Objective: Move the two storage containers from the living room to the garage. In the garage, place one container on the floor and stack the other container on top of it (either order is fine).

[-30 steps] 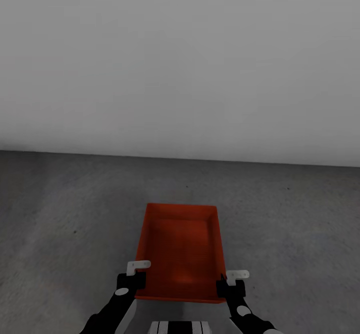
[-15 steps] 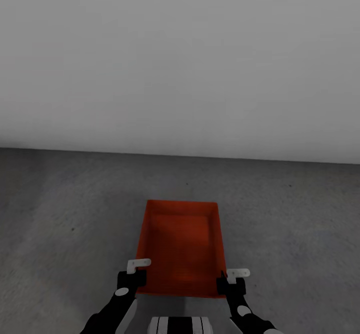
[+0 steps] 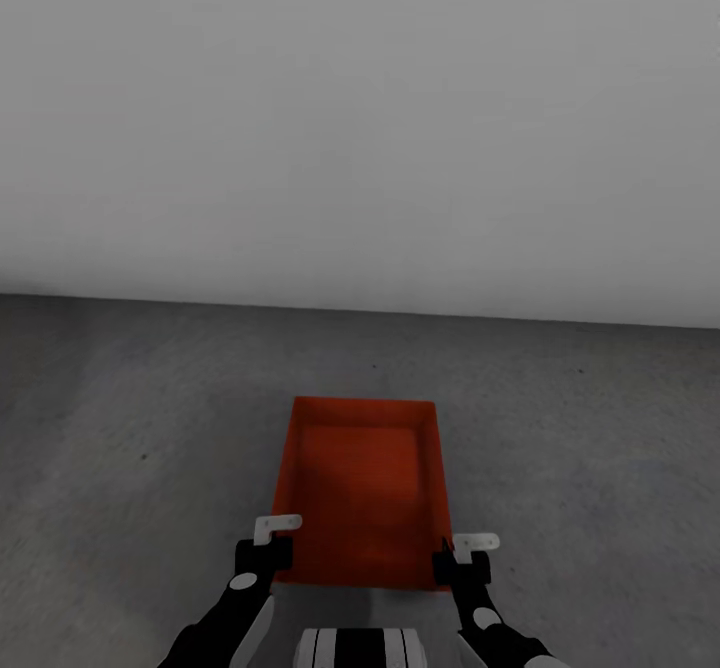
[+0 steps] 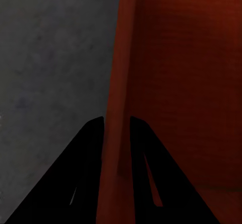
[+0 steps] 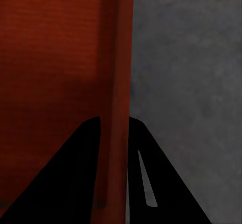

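One red-orange storage container [image 3: 365, 488] hangs level low over the dark grey garage floor [image 3: 130, 448], with both grippers holding its long side walls near its near corners. My left gripper [image 3: 272, 548] is shut on the left wall, its fingers straddling the rim [image 4: 116, 126] in the left wrist view. On the right wall my right gripper [image 3: 462, 560] is shut the same way [image 5: 113, 126]. The container [image 4: 191, 83] [image 5: 55, 58] is empty. I cannot tell whether its bottom touches the floor.
A plain white wall [image 3: 360, 118] stands a short way beyond the container. Mottled concrete floor [image 4: 50, 58] [image 5: 186, 58] stretches open on both sides. My own base [image 3: 360, 648] shows just below the container's near edge.
The container has sunk a little toward the floor and looks slightly smaller, its near edge farther from my base. Both grippers keep their hold. The view has shifted slightly.
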Robot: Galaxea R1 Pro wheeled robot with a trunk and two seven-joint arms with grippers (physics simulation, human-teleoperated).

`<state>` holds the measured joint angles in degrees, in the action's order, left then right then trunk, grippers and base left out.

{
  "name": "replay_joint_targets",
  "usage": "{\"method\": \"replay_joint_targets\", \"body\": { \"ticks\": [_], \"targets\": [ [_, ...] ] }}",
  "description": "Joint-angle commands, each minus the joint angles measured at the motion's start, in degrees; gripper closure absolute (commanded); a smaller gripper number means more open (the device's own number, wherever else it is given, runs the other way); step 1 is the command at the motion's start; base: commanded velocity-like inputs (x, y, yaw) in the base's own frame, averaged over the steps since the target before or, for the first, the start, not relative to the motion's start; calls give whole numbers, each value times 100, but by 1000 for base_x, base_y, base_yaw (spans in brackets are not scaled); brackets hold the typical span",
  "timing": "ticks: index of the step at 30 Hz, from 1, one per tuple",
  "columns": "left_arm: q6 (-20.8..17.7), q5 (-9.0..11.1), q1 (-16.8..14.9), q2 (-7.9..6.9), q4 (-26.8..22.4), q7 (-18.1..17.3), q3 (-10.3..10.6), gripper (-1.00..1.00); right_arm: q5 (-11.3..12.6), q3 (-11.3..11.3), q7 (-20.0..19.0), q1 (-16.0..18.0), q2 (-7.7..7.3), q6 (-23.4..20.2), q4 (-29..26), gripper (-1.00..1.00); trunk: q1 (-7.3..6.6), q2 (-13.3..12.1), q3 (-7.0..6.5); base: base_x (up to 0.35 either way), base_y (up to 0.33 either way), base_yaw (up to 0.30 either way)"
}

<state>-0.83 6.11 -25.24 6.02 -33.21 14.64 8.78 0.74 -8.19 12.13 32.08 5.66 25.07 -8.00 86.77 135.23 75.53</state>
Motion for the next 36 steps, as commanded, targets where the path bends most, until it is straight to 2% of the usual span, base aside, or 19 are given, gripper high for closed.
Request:
{"method": "replay_joint_targets", "body": {
  "ticks": [1,24,32,33,34,36],
  "targets": [
    [-279,110,1,-1,56,74,-8,100,-144,266,-114,0,25,54,-18,100,51,0,4,0,0,0],
    [-284,96,1,1,39,68,-4,100,-149,266,-114,0,26,56,-18,100,51,0,4,0,0,0],
    [-268,56,1,-2,67,82,15,100,-223,265,-123,-2,29,59,-18,100,51,0,4,0,0,0],
    [-265,53,1,-1,69,82,16,100,-226,265,-121,-3,30,59,-18,-100,51,0,4,0,0,0],
    [-276,57,4,2,86,76,19,-100,-229,265,-122,-1,31,59,-18,-100,51,0,4,0,0,0],
    [-295,61,2,0,104,44,27,-100,-231,265,-117,0,32,59,-18,-100,51,0,4,0,0,0]
  ]
}}
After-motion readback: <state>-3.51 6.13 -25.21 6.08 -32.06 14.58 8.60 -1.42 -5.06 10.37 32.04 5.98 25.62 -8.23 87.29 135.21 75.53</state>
